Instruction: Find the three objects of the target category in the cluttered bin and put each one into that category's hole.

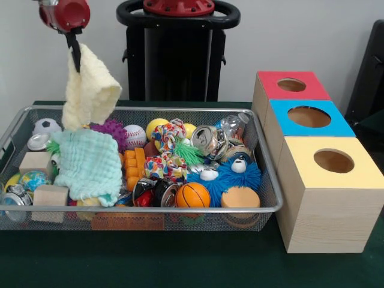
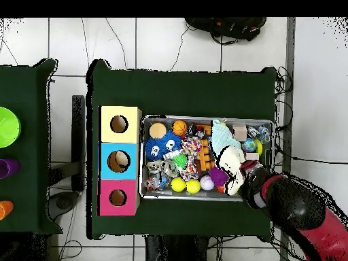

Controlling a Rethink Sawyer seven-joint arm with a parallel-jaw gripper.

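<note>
1. The jaws are clenched on the top edge of a pale yellow cloth [image 1: 90,90]. They hold it high over the 10 o'clock corner of the wire bin [image 1: 180,210] in the front view. The pinch takes in only a little fabric, so the cloth could slip out and drop back over the toys.

2. The cloth's lower edge hangs close to the green cloth [image 1: 90,162] and the purple spiky ball [image 1: 111,131]. If it is carried low, it could snag on them or drag light pieces across the bin.

3. I cannot pick out any duck with certainty. A pale yellow lump [image 1: 90,203] shows below the green cloth at about 7 o'clock in the bin, but I cannot tell what it is. The ducks are probably buried, perhaps under the green cloth.

4. The yellow ball [image 1: 156,127] at 12 o'clock and the orange basketball [image 1: 192,195] at 6 o'clock share the ducks' colours. A hasty grab could take one of them instead.

5. If the cloth is let go inside the bin, it will hide things again. Dropped over the rim, it could slide off the table [image 1: 180,264].

6. The red box's hole [image 1: 291,84] lies at 2 o'clock from the bin and is the farthest of the three. The blue box's hole [image 1: 309,116] and the yellow box's hole [image 1: 333,161] sit just beside it, so a duck released early could fall into the wrong one.
</note>
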